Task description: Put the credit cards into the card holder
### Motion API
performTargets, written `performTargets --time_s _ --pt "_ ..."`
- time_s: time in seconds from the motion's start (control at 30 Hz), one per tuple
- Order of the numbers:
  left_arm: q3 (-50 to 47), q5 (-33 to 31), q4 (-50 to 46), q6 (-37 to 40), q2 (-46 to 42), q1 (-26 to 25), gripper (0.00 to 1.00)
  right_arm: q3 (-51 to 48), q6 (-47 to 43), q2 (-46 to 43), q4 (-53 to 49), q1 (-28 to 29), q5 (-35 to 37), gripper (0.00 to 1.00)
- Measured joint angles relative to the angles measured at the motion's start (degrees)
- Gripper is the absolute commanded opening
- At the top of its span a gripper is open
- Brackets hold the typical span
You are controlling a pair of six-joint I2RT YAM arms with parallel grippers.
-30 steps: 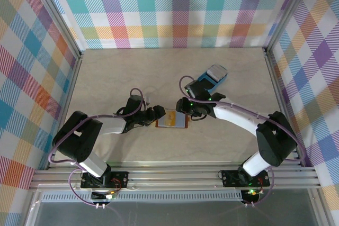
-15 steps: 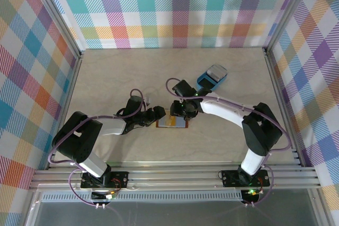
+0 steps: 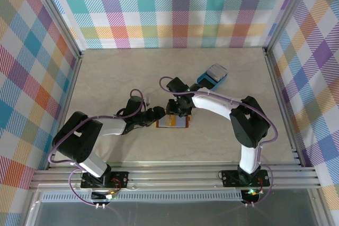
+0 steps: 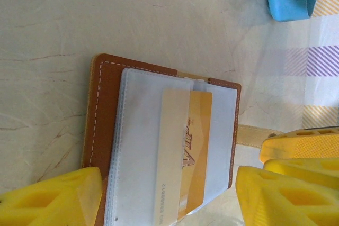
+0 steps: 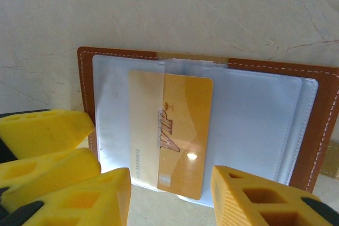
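The wallet (image 5: 318, 120) with its half-sleeved card (image 5: 172, 130) is being straddled by the left tool (image 4: 167, 183) and right tool (image 5: 169, 181), both parted and empty; a skewed push could jam the card.

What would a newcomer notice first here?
The brown card holder lies open mid-table, a gold card partly tucked under its clear sleeve, with the left gripper and right gripper open over it. Farther back on the right, the blue tray holds whitish cards.

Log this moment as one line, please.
card holder: lying open | credit card: partly tucked in | left gripper: open at holder | right gripper: open over card
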Motion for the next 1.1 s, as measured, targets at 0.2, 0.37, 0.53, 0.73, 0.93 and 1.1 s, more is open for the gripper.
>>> performTargets --time_s 0.2,0.37,0.53,0.73,0.93,1.1 --pt "-0.63 -0.09 0.20 -0.44 0.00 -0.46 0.54 0.50 0.00 1.62 -0.61 0.00 0.02 0.43" --pt "-1.05 0.59 -0.39 -0.63 0.07 -0.98 0.45 0.52 -0.07 2.89 -0.94 0.00 0.02 0.44" --pt "-1.07 0.61 -0.87 -0.61 0.07 -0.98 0.42 0.85 -0.46 3.67 -1.27 0.00 0.04 0.45" --pt "-1.09 0.52 -0.98 -0.59 0.07 -0.98 0.38 1.40 -2.49 4.46 -1.57 0.00 -0.02 0.41" --pt "-1.09 0.50 -1.25 -0.50 0.09 -0.98 0.32 1.68 -4.85 5.70 -1.57 0.00 0.00 0.40" --pt "-1.09 0.50 -1.44 -0.39 0.11 -0.98 0.31 1.86 -6.08 5.77 -1.57 0.22 0.42 0.42"
